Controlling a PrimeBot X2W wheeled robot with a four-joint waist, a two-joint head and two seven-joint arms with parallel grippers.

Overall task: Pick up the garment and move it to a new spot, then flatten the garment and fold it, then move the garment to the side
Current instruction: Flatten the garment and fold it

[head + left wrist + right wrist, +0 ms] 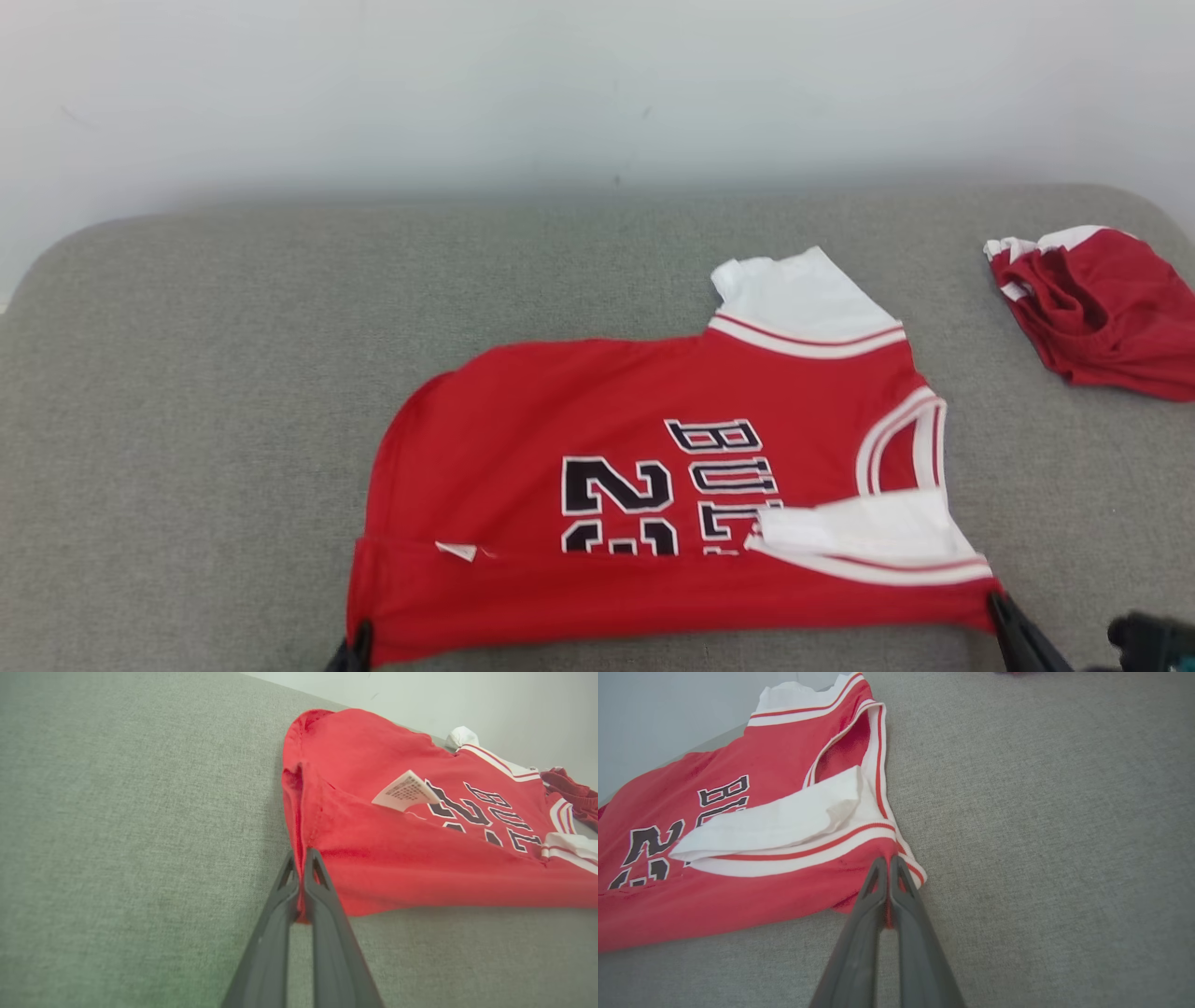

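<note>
The garment is a red jersey with white sleeves, white-and-red trim and black lettering, lying sideways on the grey surface with its near long edge folded over toward the far side. My left gripper is shut on the jersey's near left corner, at the hem end; the left wrist view shows red cloth pinched between the closed fingers. My right gripper is shut on the near right corner by the shoulder trim; in the right wrist view the fingers pinch the red cloth there.
A second red-and-white garment lies crumpled at the far right edge of the grey padded surface. A pale wall runs behind it. A white care label sticks up from the jersey's fold.
</note>
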